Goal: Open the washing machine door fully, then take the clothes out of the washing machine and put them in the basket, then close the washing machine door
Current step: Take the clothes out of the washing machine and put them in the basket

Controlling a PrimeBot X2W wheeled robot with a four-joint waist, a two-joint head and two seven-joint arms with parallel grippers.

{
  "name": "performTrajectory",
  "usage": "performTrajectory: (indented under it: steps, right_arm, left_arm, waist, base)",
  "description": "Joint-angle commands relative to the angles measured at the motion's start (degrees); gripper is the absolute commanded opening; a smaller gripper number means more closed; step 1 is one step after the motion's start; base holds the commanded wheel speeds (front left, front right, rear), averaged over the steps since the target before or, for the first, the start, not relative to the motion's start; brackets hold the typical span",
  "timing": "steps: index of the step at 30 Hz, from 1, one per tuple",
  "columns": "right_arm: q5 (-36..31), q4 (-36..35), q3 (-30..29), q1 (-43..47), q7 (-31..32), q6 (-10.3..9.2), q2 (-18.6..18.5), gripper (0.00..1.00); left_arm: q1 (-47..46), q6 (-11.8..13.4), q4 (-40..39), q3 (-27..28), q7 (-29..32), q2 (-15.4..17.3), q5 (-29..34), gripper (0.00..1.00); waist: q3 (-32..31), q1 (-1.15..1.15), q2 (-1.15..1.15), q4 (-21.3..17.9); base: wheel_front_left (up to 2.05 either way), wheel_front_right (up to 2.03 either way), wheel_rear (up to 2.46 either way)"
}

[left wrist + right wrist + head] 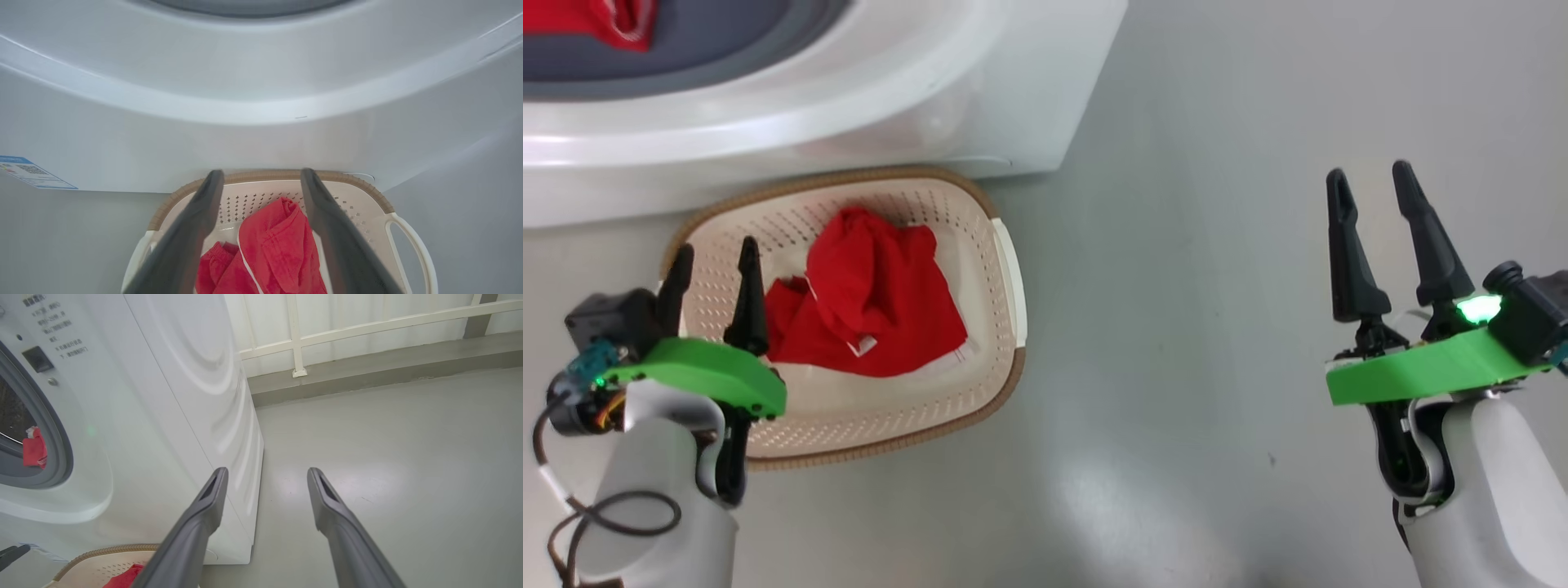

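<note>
While left hand [715, 245] and right hand [1369, 171] gape empty | basket [849, 412] holds clothes [874, 302] | red garment [613, 20] in washing machine [931, 106]

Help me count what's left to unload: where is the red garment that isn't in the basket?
That red garment lies in the mouth of the washing machine, against the grey rubber ring, at the head view's top left, above the basket.
</note>
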Motion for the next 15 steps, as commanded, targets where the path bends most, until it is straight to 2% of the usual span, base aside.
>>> performTrajectory:
  steps: [1,15]
  right_arm:
    - [-0.3,-0.6,1.1,2.2,-0.4,0.37,-0.3,1.0]
    - [0.6,0.9,1.5,7.4,-0.4,0.37,-2.1,1.0]
  left_arm:
    - [3.5,-0.3,-2.9,2.1,-0.3,1.2,0.9,1.0]
    - [12.2,-0.3,-14.9,3.4,-0.3,-0.1,3.0,1.0]
  waist:
    - [-4.3,0.0,0.0,0.7]
    - [-13.4,0.0,0.0,1.6]
  base:
    - [0.0,0.0,0.0]
    - [0.0,0.0,0.0]
